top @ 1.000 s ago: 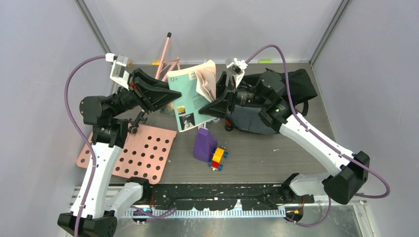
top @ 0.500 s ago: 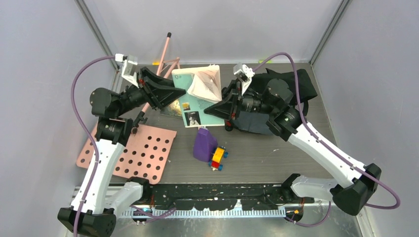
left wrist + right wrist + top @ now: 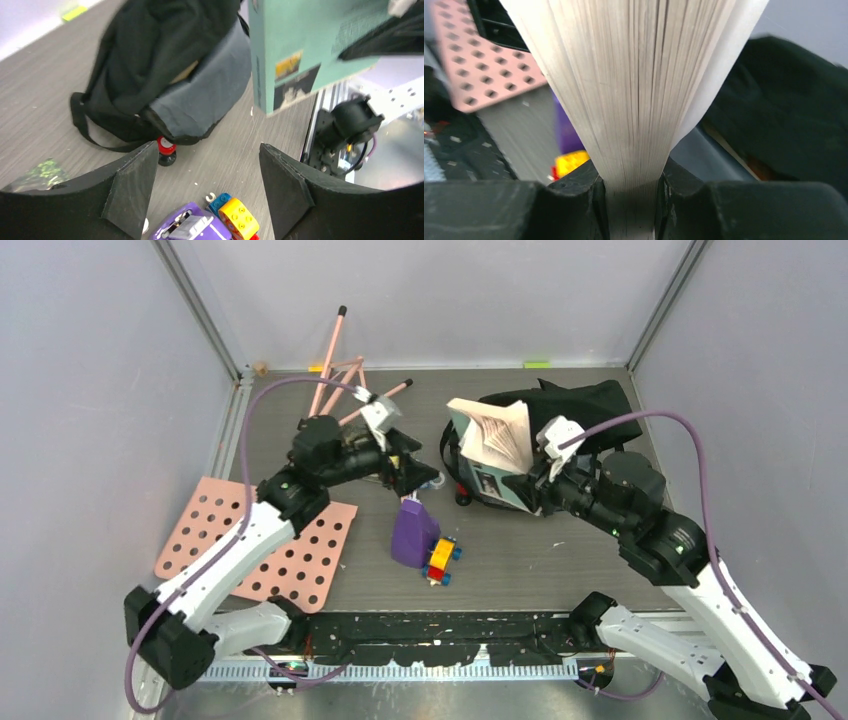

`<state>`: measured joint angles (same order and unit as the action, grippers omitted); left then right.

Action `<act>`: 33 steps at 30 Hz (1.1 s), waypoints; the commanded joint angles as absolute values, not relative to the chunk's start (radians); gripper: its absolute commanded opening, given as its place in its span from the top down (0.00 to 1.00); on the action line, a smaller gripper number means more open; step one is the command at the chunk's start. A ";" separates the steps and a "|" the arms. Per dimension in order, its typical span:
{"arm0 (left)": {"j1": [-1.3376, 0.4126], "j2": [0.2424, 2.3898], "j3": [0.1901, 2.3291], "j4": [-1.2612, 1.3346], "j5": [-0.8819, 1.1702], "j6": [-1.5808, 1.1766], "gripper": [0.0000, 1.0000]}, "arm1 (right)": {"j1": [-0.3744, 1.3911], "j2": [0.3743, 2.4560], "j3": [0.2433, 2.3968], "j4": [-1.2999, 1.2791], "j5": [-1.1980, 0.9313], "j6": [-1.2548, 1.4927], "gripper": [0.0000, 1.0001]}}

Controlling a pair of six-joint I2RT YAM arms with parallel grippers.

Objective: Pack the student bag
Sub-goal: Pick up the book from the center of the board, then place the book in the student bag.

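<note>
Near the student bag point(image 3: 600, 405), right gripper point(image 3: 630, 200) clamps a fanned book point(image 3: 634, 75); left gripper point(image 3: 207, 185) gapes wide, empty.

A pink board point(image 3: 310, 540) with round holes lies flat at the left of the grey tabletop point(image 3: 550, 555). Pink sticks point(image 3: 335, 345) with black tips lean in the far left corner. A purple container point(image 3: 410, 535) stands near the middle, with a yellow, red and blue block toy point(image 3: 441, 558) touching its right side. A small red-capped piece point(image 3: 166, 150) sits just beside the bag point(image 3: 590, 405). A teal-covered book point(image 3: 497, 440) stands upright above the bag, its pages fanned.
</note>
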<state>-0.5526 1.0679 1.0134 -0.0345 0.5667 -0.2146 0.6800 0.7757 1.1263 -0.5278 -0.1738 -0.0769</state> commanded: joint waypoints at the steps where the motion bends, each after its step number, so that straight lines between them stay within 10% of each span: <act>1: -0.671 1.186 1.036 0.022 0.479 -0.013 0.26 | 0.683 0.727 1.148 -0.672 0.117 -0.277 1.00; 16: -0.850 1.620 1.342 0.052 0.441 0.320 0.31 | 0.661 0.780 1.069 -0.438 0.408 -0.637 1.00; 33: -0.890 1.797 1.450 0.019 0.305 0.559 0.21 | 0.303 0.959 1.148 -0.408 -0.064 -0.704 1.00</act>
